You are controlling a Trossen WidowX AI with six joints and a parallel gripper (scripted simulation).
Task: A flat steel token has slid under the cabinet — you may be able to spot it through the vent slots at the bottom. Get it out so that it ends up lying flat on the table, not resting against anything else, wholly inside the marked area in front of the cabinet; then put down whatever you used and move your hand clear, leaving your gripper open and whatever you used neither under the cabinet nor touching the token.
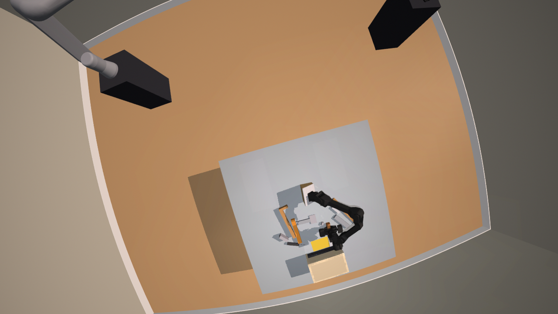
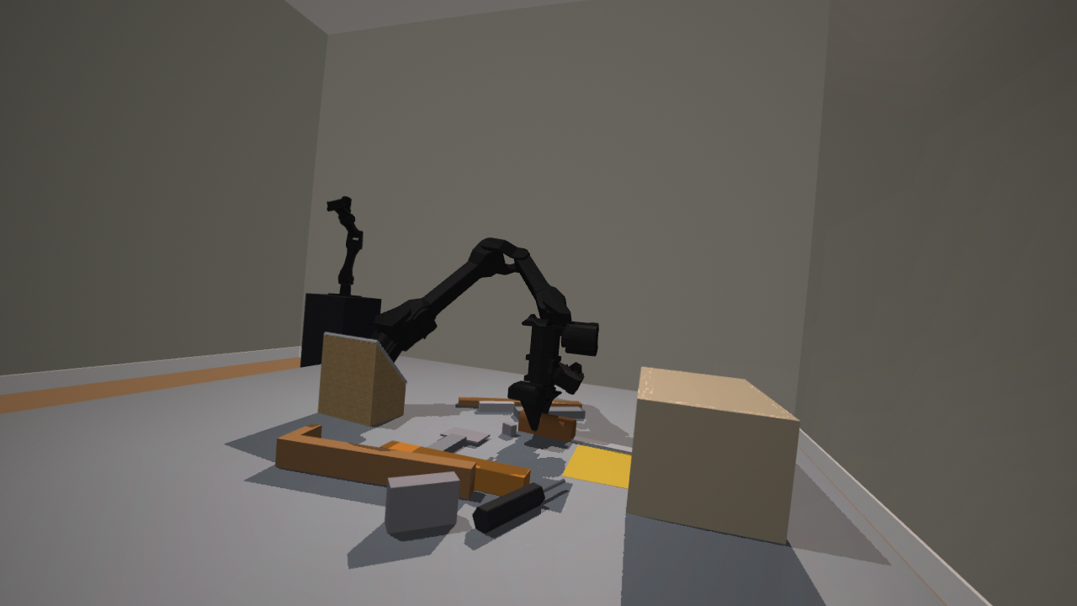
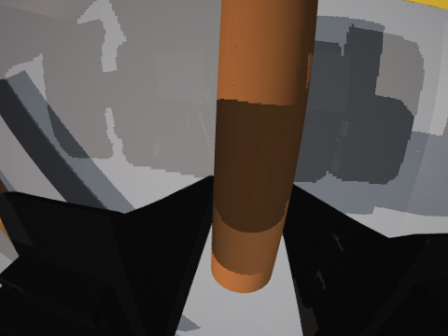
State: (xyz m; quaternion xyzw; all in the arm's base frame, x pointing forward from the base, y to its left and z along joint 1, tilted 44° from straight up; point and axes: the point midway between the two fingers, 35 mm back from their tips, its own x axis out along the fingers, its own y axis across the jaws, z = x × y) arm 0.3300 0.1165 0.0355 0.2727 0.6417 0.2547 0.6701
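Observation:
My gripper points down and is shut on an orange cylindrical handle, held roughly level just above the table. The handle's far end runs out of the wrist view, so what it carries cannot be told. The tan cabinet stands to the right in the exterior view, with dark vent slots low on its front in the top view. The yellow marked area lies before it, beyond my gripper. The steel token is not visible.
An orange bar with a bent end lies beside another orange bar. Near them are a grey block and a black-handled tool. A pale T-shaped piece, a small cube and grey bars lie around.

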